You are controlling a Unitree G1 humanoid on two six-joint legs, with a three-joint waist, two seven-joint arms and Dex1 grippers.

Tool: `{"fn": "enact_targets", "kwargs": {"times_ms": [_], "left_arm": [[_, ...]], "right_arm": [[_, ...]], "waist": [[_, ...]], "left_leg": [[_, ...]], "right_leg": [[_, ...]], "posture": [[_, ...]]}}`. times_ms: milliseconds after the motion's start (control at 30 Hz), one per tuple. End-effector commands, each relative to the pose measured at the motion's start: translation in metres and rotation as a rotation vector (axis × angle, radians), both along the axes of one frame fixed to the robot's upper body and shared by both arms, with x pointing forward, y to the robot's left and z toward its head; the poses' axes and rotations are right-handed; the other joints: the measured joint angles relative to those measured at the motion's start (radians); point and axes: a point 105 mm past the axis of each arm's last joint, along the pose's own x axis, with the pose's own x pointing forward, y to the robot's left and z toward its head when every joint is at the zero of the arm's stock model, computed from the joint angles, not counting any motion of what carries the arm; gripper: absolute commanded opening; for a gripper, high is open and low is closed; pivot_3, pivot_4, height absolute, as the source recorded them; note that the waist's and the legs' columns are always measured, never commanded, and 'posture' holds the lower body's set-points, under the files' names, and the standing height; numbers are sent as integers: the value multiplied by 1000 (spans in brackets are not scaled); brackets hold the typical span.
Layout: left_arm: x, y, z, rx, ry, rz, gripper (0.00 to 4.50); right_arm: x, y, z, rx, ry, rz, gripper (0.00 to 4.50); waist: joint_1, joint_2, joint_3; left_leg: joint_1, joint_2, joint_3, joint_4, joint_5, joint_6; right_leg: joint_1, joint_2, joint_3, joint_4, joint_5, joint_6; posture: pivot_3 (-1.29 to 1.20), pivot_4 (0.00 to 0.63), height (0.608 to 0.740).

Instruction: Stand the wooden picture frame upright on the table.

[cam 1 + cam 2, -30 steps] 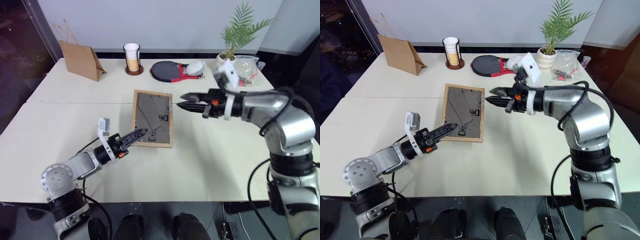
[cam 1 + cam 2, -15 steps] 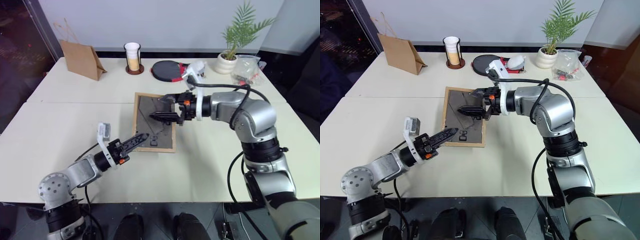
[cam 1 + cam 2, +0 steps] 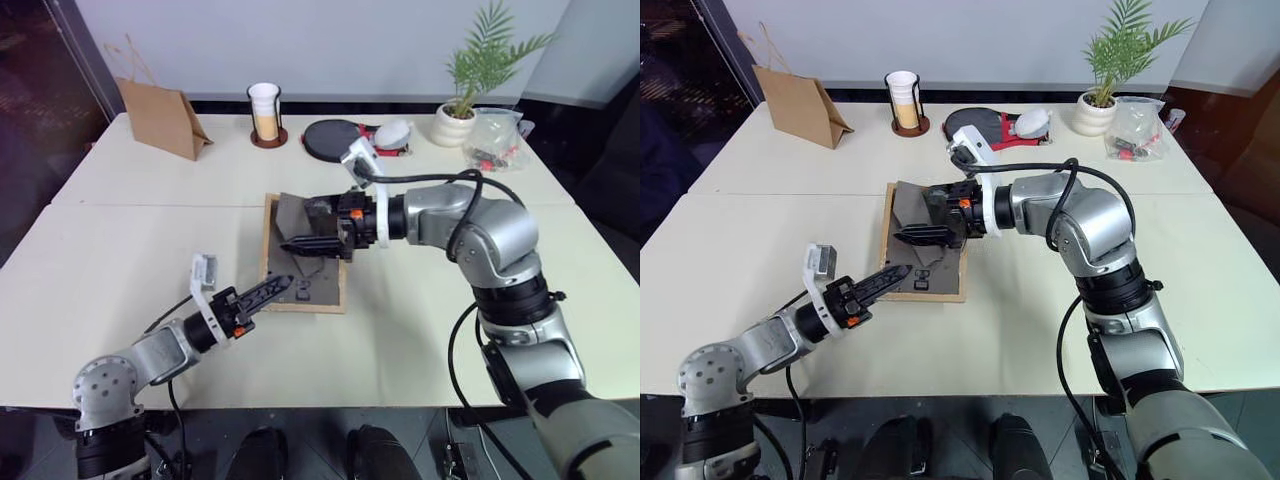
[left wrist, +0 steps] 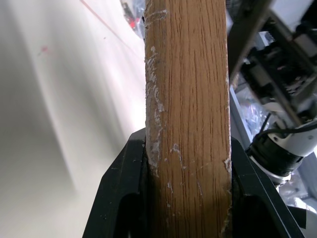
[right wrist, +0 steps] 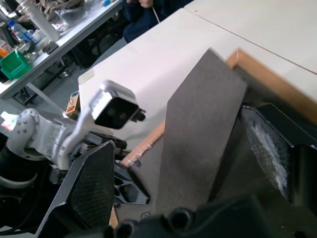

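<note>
The wooden picture frame [image 3: 322, 282] is held back-up above the cream table [image 3: 130, 250], mostly on the near side of the seam. My left gripper [image 3: 283, 285] is shut on its left light-wood edge; the left wrist view has that edge [image 4: 188, 89] clamped between the black fingers [image 4: 124, 188]. My right gripper [image 3: 305, 228] reaches in from the right, low over the dark back panel, and stands open. The fold-out stand [image 5: 198, 129] is raised off the panel and rises between the right gripper's fingers [image 5: 94, 183]. The picture side is hidden underneath.
A brown paper bag [image 3: 160, 118] stands at the far left. A cup in a black holder [image 3: 265, 115], a black paddle [image 3: 335, 140], a potted plant [image 3: 470, 90] and a plastic bag [image 3: 495, 140] line the far edge.
My right gripper has moved left from the frame's right edge to over its back and has opened. The stand now sticks up from the panel. The left gripper keeps its grip.
</note>
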Motion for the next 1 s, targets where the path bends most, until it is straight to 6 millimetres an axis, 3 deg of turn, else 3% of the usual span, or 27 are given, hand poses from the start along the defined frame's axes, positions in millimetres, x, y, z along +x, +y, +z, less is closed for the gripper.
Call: {"fn": "enact_targets", "kwargs": {"times_ms": [33, 367, 500, 633, 767, 900, 1000], "left_arm": [[1, 2, 9, -48, -40, 3, 1064], [12, 1, 22, -73, -65, 24, 1064], [15, -4, 32, -79, -86, 18, 1064], [12, -7, 44, -88, -101, 0, 1064], [6, -11, 52, -102, -91, -25, 1064], [3, -16, 57, -123, -67, -43, 1064], [3, -18, 58, -123, -56, -47, 1064]], "right_arm": [[-14, -5, 30, 47, -89, 25, 4409], [-35, -17, 36, 61, -75, 36, 4409], [-30, -31, 40, 42, -120, -27, 4409], [1, -67, 39, -158, -472, -189, 4409], [27, -98, 19, -468, -880, -201, 4409], [38, -85, 8, -524, -1333, -93, 4409], [40, -75, 2, -483, -1514, -51, 4409]], "waist": [[0, 0, 0], [-1, 0, 0], [0, 0, 0], [4, 0, 0], [-1, 0, 0], [-5, 1, 0], [-2, 1, 1]], "left_leg": [[0, 0, 0, 0, 0, 0], [0, 0, 0, -1, 0, 0], [-1, 0, 0, -1, 0, 0], [-1, -1, 0, -1, 0, 0], [-1, -1, 1, -2, 0, 1], [-1, -1, 4, -2, 0, 1], [0, 0, 4, -1, 2, -3]], "right_leg": [[0, 0, 0, 0, 0, 0], [0, -1, 0, -1, -1, -1], [0, -1, 0, -2, -1, -1], [0, -2, 0, -4, -1, -2], [2, -1, 0, -9, -1, -2], [2, 1, 2, -9, 1, 1], [2, 4, 2, -9, 1, 2]], "posture": [[0, 150, 740], [0, 150, 740], [0, 150, 740], [0, 150, 740], [0, 150, 740], [0, 150, 740], [0, 150, 740]]}}
